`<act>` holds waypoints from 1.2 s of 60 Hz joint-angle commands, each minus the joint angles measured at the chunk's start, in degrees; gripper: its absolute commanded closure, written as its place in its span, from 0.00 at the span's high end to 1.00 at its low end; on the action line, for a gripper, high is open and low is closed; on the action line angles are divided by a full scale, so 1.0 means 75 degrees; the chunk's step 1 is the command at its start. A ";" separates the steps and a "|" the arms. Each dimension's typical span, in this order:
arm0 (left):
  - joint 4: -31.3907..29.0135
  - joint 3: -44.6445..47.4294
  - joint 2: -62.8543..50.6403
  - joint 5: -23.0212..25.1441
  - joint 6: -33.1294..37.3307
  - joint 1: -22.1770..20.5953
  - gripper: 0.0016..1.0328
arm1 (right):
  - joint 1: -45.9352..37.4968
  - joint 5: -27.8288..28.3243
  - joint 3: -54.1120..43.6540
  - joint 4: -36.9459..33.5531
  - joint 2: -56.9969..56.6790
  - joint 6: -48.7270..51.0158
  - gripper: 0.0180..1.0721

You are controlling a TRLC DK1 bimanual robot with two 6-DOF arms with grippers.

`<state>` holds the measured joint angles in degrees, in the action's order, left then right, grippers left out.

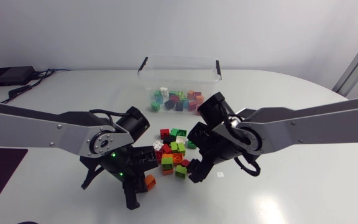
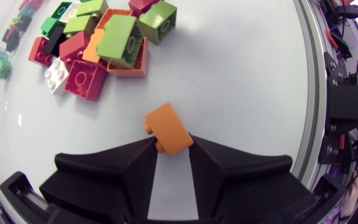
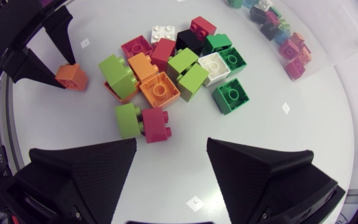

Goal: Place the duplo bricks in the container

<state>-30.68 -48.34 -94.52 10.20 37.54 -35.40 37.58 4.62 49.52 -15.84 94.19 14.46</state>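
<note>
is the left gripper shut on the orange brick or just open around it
Shut on it: both fingers of the left gripper touch the orange brick, one on each side, at their tips.

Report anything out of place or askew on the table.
One orange brick sits apart from the loose pile. It is tilted and pinched only at the very tips of the left gripper, so the hold looks shallow. Nothing else stands out.

Soft, even light from above fills the head view, and the white counter point(image 1: 303, 186) carries only faint, diffuse shadows. Both wrist views bow strongly toward their edges, while the bricks point(image 3: 166, 74) mid-frame stay sharp.
</note>
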 commanded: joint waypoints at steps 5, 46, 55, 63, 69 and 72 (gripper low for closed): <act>-0.0187 0.0257 0.0450 0.0012 0.0186 0.0243 0.25 | 0.0087 -0.0007 -0.0016 0.0143 0.0261 0.0264 0.72; -0.0410 0.0433 -0.0007 -0.0106 0.0503 0.0794 0.92 | 0.0579 -0.0112 0.0359 0.0272 0.0976 0.0393 0.42; -0.0422 0.0269 0.0087 -0.0094 0.0350 0.0759 0.95 | 0.0684 -0.0124 0.0324 0.0283 0.0988 0.0451 0.32; -0.0410 -0.0012 -0.0124 -0.0082 -0.0154 0.0712 0.95 | 0.0673 -0.0171 0.0113 0.0260 0.0695 0.0545 0.31; -0.0386 -0.0247 -0.0370 -0.0082 -0.0458 0.0747 0.94 | 0.0590 -0.0218 -0.0028 0.0236 0.0484 0.0627 0.31; -0.0386 -0.0352 -0.0581 -0.0082 -0.0576 0.0806 0.93 | 0.0567 -0.0288 -0.0098 0.0201 0.0355 0.0639 0.31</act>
<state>-33.12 -49.08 -95.94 9.76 35.73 -29.74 42.26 3.11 50.61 -14.33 98.98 17.72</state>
